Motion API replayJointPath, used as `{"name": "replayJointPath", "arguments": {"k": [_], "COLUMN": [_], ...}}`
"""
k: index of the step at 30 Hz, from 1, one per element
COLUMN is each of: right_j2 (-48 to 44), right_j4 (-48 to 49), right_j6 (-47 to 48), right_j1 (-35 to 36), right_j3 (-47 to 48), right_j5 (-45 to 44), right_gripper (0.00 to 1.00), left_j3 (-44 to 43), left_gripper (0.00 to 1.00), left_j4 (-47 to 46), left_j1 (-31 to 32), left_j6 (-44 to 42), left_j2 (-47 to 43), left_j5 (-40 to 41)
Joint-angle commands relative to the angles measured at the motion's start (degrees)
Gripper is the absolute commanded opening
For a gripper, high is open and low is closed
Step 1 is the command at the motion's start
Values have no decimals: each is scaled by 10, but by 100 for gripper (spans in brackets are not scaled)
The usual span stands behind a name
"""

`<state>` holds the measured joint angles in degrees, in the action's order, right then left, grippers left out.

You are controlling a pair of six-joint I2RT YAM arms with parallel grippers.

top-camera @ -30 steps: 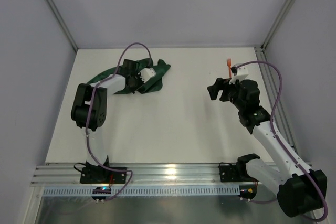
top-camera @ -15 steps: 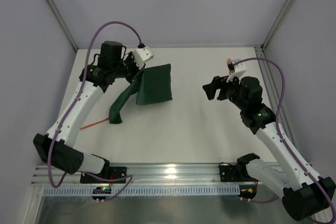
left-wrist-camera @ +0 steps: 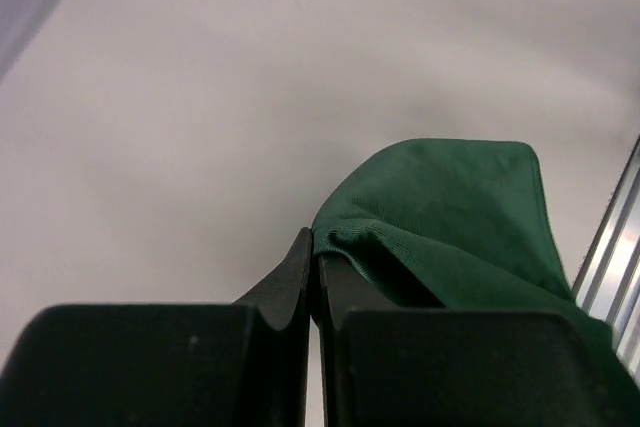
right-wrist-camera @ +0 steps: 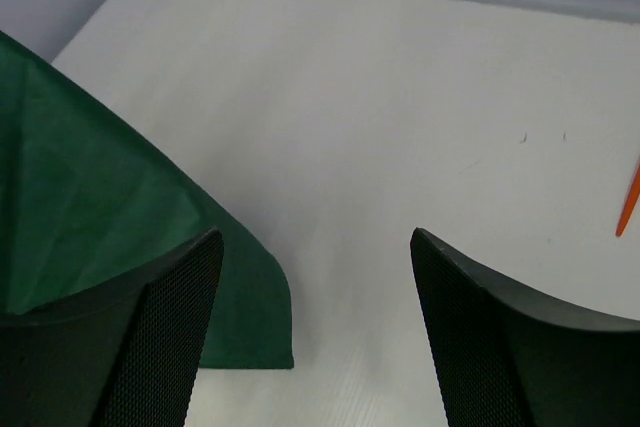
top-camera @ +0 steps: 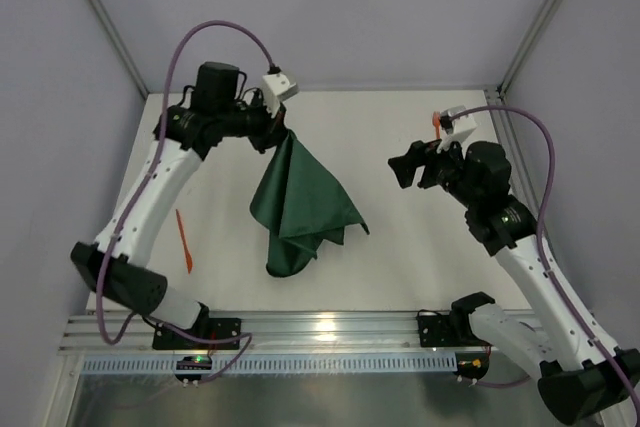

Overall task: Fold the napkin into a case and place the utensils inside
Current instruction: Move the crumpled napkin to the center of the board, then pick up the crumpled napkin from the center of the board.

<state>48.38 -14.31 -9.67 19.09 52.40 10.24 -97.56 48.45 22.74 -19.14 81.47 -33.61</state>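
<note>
Left jaws: pinched shut on one corner of the napkin [top-camera: 300,202], raised just left of the middle of the tabletop [top-camera: 400,257].
Right jaws: spread wide, holding nothing, hovering at the right and turned toward the cloth.
Napkin: hangs loose below the grip; a second ago it lay bunched on the tabletop.
Utensils: one orange piece [top-camera: 183,239] now lies uncovered near the left edge; the other [top-camera: 436,123] sits far right, beyond the right jaws.
Meaning: cloth is shaken out, probably ready to lay flat; no fold made yet.
</note>
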Motion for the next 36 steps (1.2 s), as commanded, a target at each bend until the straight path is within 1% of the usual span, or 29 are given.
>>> {"name": "replayJointPath", "arguments": {"k": [1,2,4,5,6,7,8,10,11,13,14,15,16,17,20,21,22,23,24,25,26,27,28,29,30,31,32,34,36], "right_j2": [59,72,111,123,148,159,169,197,203,222,230,239,249,274,323,333,342,359,366,372,377,386,389,392,396,399,410,422,431], "right_j4": [-53,-62,-66,-72,-75,-78,-81,-79,-78,-69,-57,-54,-52,-50,-46,-43,-43,-44,-42,-42,-43,-43,-39,-35,-28,-13,-3,-2,1], "right_j6": [10,10,5,3,1,-5,-12,-15,-14,-8,-4,-3,-3,2,18,22,26,32,35,37,39,40,40,41,44,46,49,48,49], "right_j1": [3,3,3,3,4,4,9,20,35,52,57,60,60,60,60,60,60,60,60,60,61,61,60,61,61,60,61,61,61], "right_j3": [16,13,9,3,-1,-5,-12,-21,-31,-41,-47,-46,-43,-33,-10,0,4,8,11,13,16,16,14,11,9,6,12,21,29], "right_j5": [-9,-14,-28,-33,-36,-43,-49,-42,-36,-43,-57,-62,-66,-71,-65,-64,-63,-64,-52,-44,-37,-30,-20,-18,-19,-22,-26,-25,-20], "right_gripper": [79,79,76,75,73,69,69,66,66,66,67,67,66,67,67,67,67,67,67,67,67,67,67,67,67,67,67,66,62], "left_j3": [17,16,-8,-23,-40,-76,-92,-119,-116,-92,-50,-24,1,49,104,134,149,182,200,217,234,273,292,313,351,367,398,405,411], "left_gripper": [0,0,1,10,17,35,43,57,59,61,61,61,64,67,67,67,67,67,67,70,76,77,80,81,81,81,81,82,81], "left_j4": [-14,-22,-34,-32,-27,-14,-8,2,6,-2,-19,-28,-37,-44,-28,-8,3,16,44,59,74,91,92,89,70,56,22,15,-1], "left_j1": [-4,-9,-16,-20,-28,-32,-41,-50,-59,-67,-72,-71,-71,-71,-71,-70,-70,-67,-62,-53,-30,-16,14,27,39,59,72,74,78], "left_j6": [10,6,3,1,2,1,4,5,10,13,13,12,10,9,-7,-21,-33,-46,-62,-96,-114,-129,-145,-151,-154,-156,-153,-151,-148], "left_j2": [104,153,207,263,292,317,360,383,386,354,333,286,262,240,170,141,128,115,103,92,74,66,55,48,45,42,40,42,47], "left_j5": [34,60,84,99,128,149,177,193,190,159,152,147,132,127,120,106,106,93,93,97,113,122,136,157,172,182,195,199,202]}}
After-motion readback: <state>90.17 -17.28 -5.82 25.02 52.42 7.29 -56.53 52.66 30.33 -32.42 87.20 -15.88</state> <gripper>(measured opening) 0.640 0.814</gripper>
